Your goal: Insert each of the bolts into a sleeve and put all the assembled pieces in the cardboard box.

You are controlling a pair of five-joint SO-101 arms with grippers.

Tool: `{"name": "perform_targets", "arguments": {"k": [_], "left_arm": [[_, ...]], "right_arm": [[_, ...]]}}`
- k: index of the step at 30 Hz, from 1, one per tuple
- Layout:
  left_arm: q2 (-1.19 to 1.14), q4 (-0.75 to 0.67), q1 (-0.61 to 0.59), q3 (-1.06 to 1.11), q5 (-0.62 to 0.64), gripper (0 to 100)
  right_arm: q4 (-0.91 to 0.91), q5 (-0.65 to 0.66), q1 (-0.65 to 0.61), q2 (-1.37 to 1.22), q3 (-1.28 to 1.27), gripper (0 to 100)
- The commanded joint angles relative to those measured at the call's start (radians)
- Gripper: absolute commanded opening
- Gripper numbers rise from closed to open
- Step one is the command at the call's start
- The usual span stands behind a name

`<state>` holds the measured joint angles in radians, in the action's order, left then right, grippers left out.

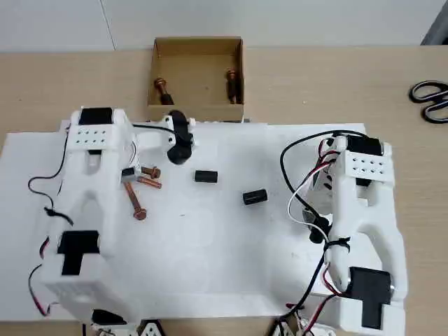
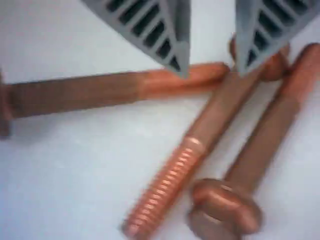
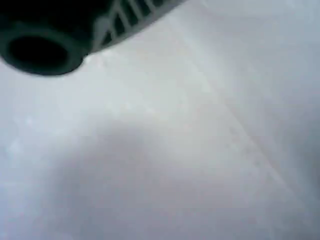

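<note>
Three copper bolts (image 1: 143, 185) lie close together on the white sheet (image 1: 210, 259). My left gripper (image 1: 129, 175) hangs just above them, open. In the left wrist view its grey fingers (image 2: 170, 40) straddle the spot where two bolt shafts (image 2: 200, 140) meet, and a third bolt (image 2: 260, 155) lies beside them. Two black sleeves (image 1: 205, 176) (image 1: 255, 197) rest mid-sheet. My right gripper (image 1: 318, 222) stays low at the right, shut on a black sleeve (image 3: 40, 47) that sits against its finger (image 3: 125, 20). The cardboard box (image 1: 198, 105) at the back holds two assembled pieces (image 1: 161, 87).
Scissors (image 1: 430, 101) lie on the wooden table at the far right. Cables loop beside the right arm (image 1: 301, 189). The sheet's front half is bare between the two arm bases.
</note>
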<state>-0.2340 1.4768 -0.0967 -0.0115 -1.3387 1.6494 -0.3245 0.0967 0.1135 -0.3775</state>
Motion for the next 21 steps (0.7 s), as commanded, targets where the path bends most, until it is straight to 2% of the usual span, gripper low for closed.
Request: {"name": "perform_targets", "arguments": {"k": [1,7,13,21], "left_arm": [[-0.043,0.009,0.012,-0.122,-0.236,7],[-0.160,0.025,0.018,-0.257,-0.238,7],[-0.247,0.161,0.054,-0.372,-0.242,7],[-0.339,0.250,0.061,-0.458,-0.270,7]], "right_arm": [[-0.008,0.009,0.008,0.038,0.005,0.3],[-0.007,0.009,0.008,0.036,0.005,0.3],[-0.010,0.009,0.008,0.036,0.005,0.3],[-0.002,0.009,0.010,0.038,0.005,0.3]]}}
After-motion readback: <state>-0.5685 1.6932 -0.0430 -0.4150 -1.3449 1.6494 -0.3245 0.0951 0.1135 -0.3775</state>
